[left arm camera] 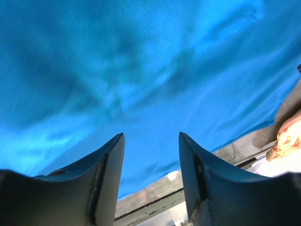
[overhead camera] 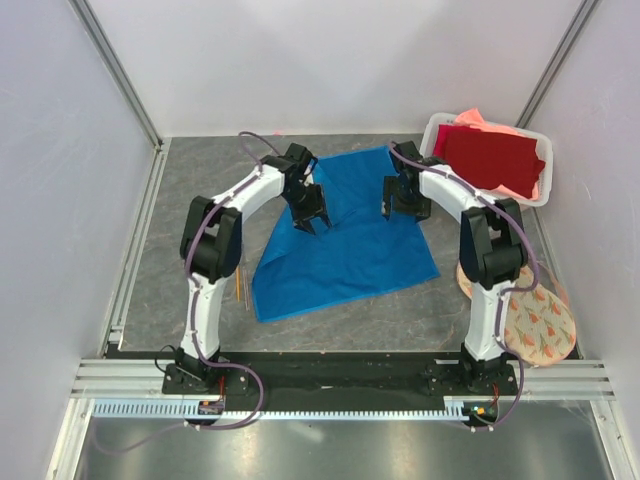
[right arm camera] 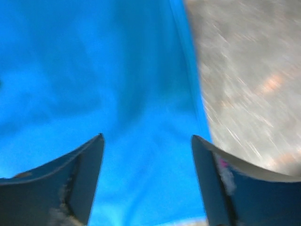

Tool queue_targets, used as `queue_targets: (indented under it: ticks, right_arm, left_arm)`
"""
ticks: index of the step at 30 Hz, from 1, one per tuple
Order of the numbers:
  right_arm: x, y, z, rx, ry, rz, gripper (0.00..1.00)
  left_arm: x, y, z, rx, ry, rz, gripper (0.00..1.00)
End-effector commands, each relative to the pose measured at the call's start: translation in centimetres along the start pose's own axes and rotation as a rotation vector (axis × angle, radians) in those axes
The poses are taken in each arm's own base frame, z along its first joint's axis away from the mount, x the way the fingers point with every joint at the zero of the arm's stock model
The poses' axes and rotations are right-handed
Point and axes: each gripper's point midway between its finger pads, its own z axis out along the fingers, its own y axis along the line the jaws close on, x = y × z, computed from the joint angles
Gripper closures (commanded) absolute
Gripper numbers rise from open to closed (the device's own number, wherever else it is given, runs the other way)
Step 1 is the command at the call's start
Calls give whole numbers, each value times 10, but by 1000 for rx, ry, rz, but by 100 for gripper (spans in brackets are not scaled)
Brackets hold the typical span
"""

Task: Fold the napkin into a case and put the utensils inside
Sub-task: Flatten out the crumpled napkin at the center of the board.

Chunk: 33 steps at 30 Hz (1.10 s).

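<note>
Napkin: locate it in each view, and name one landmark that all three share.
Top external: the napkin lies spread out mid-table, under the left gripper and the right gripper.
Left wrist: it fills nearly the whole frame, with its edge at the lower right.
Right wrist: it fills the left two-thirds, with its edge running down the right.
Shared landmark: the grey table bordering the napkin's edge.

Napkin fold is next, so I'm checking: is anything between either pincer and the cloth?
Nothing visible. The left pincer and right pincer both hang open over bare napkin; the utensils lie off its left edge.
</note>
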Motion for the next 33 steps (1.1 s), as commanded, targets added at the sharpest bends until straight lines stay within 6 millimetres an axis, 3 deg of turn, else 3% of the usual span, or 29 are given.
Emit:
queue_targets:
  ticks: [1, 2, 4, 5, 6, 8, 10, 11, 12, 14, 24, 31, 33]
  right_arm:
    - [11, -36, -58, 94, -19, 57, 14]
    - [27, -42, -65, 78, 3, 79, 13]
    - [40, -56, -68, 77, 18, 161, 15]
    - [53, -64, -71, 83, 26, 182, 16]
    - [58, -71, -70, 87, 32, 210, 19]
    - [76, -87, -67, 109, 58, 278, 24]
    - [97, -96, -61, 113, 108, 316, 31]
    - [101, -99, -61, 112, 111, 353, 33]
    - [105, -104, -59, 105, 123, 390, 36]
    - [114, -109, -52, 78, 129, 441, 38]
    - [138, -106, -30, 36, 167, 477, 45]
    - [144, -104, -22, 26, 168, 517, 47]
    - [144, -103, -20, 21, 167, 519, 53]
  left_arm:
    - [19, -4, -76, -24, -114, 75, 41]
    - [27, -8, -99, -7, -156, 81, 41]
    - [53, 15, -99, -57, -136, 29, 41]
    - [62, 14, -119, -38, -177, 22, 41]
    - [80, 31, -112, -75, -143, -34, 41]
    - [107, 47, -119, -86, -139, -108, 41]
    - [125, 59, -123, -107, -133, -157, 41]
    - [139, 72, -117, -135, -108, -201, 41]
    - [145, 75, -125, -129, -134, -213, 40]
    - [157, 88, -122, -153, -135, -262, 40]
    - [182, 105, -124, -158, -150, -410, 38]
    - [191, 117, -125, -176, -175, -497, 38]
    - [192, 118, -123, -177, -171, -505, 37]
